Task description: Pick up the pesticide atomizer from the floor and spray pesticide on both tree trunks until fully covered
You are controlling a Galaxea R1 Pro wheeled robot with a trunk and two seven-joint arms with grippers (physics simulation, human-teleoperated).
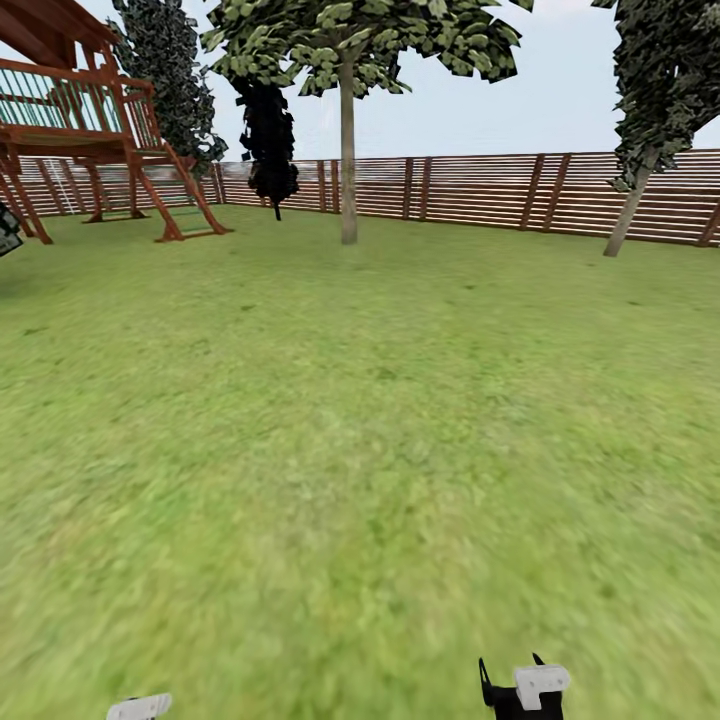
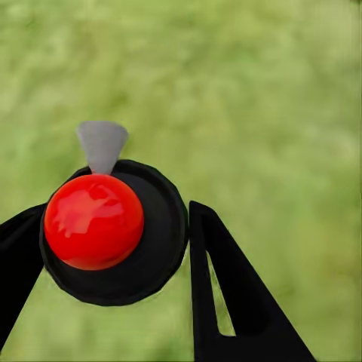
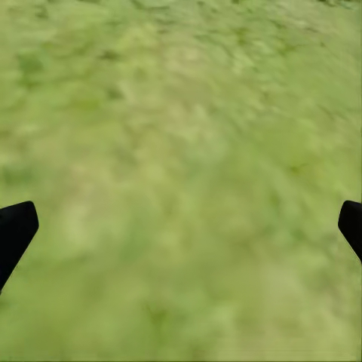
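Green lawn [image 1: 380, 420] spreads out to a brown slat fence [image 1: 480, 190], with a wooden play frame [image 1: 90, 130] far off to the left. Between the left gripper [image 2: 113, 241] fingers sits the pesticide atomizer [image 2: 113, 230], a black round body with a red cap and a grey nozzle; both fingers press its sides. Well ahead of both grippers a tree [image 1: 347, 60] rises on a straight pale tree trunk [image 1: 348, 170]; a second, leaning tree [image 1: 632, 200] stands further right. The right gripper [image 3: 181, 226] hangs over bare grass, fingers spread wide, holding nothing.
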